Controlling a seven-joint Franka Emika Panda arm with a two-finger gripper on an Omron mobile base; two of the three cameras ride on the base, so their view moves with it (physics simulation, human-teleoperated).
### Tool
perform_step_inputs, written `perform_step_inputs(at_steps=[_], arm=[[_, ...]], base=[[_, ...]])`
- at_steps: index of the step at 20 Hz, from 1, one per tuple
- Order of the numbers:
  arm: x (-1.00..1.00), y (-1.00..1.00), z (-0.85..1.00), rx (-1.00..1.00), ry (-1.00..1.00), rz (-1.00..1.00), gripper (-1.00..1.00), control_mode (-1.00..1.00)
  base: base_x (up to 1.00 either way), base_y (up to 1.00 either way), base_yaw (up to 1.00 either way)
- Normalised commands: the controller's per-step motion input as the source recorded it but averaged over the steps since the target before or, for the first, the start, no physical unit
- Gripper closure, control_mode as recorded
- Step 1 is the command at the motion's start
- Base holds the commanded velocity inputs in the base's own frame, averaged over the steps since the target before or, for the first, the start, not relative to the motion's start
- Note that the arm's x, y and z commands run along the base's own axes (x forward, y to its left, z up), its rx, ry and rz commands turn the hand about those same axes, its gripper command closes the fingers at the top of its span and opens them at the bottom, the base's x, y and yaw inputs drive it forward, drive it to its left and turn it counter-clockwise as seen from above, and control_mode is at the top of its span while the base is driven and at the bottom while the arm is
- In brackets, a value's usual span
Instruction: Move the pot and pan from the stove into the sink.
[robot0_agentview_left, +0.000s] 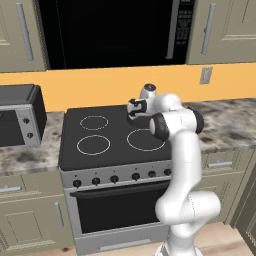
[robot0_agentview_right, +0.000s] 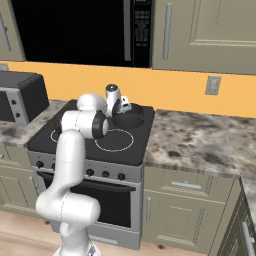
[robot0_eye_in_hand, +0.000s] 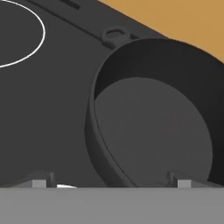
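Pot on stove: rigid, smooth-walled, probably hefty (a judgement), best pinched across its near rim by the gripper, whose jaws stand wide apart.

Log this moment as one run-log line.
gripper: open, above near wall | pot: empty, on stove back right | grasp: not yet

Stove: smooth black glass top with a slight sheen, and a brushed silver metal front carrying black plastic-looking knobs. Pot: matt dark grey, smooth inside and out. Bench: mottled grey-brown stone, faintly polished, above matt beige cabinets with satin metal handles.
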Motion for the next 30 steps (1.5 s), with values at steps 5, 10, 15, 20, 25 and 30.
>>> perform_step_inputs(at_steps=[5, 10, 15, 20, 25, 30], arm=[[0.16, 0.00, -0.20, -0.02, 0.02, 0.03, -1.00, -1.00], [0.16, 0.00, -0.21, -0.03, 0.03, 0.03, -1.00, -1.00], [0.14, 0.00, -0.24, -0.04, 0.03, 0.04, -1.00, -1.00], [0.12, 0.00, -0.12, -0.02, 0.02, 0.03, 1.00, -1.00], [0.00, 0.00, 0.00, 0.00, 0.01, 0.00, 1.00, -1.00], [0.00, -0.04, 0.17, 0.01, 0.00, 0.00, 1.00, -1.00]], base=[[0.00, 0.00, 0.00], [0.00, 0.00, 0.00], [0.00, 0.00, 0.00], [0.00, 0.00, 0.00], [0.00, 0.00, 0.00], [0.00, 0.00, 0.00]])
